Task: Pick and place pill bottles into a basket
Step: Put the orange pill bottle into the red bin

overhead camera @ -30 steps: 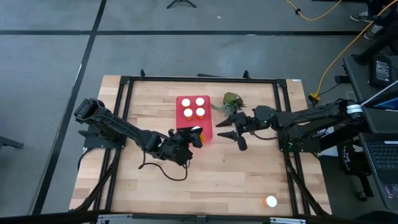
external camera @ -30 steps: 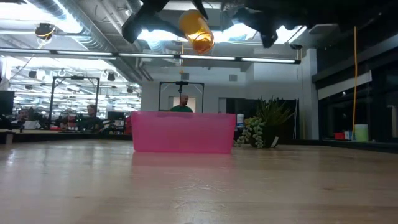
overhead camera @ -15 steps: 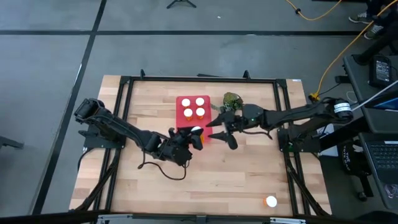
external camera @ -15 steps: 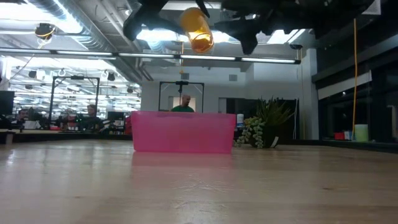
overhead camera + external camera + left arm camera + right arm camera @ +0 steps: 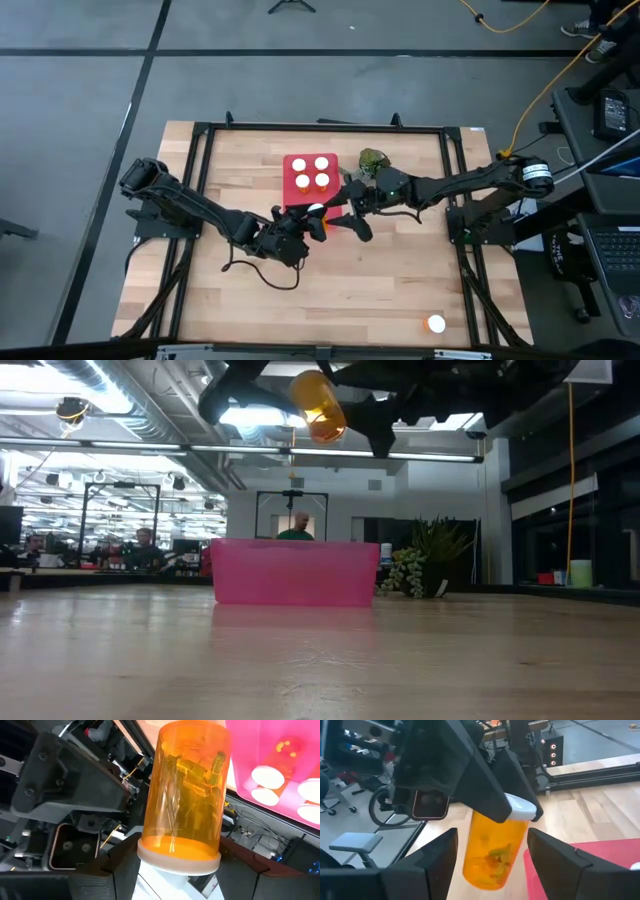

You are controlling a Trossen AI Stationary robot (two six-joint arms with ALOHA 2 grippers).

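Bottle (image 5: 319,405) tilted, cap up | L claw (image 5: 312,222) gripping cap | R claw (image 5: 340,212) open astride it

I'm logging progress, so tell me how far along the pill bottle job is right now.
Done: four pill bottles stand in the red basket. In hand: the left gripper holds a fifth bottle in the air near the basket's front edge, and the open right gripper is positioned around it, apparently for a handover. Left: placing that bottle, then fetching the last bottle near the table's front right corner.
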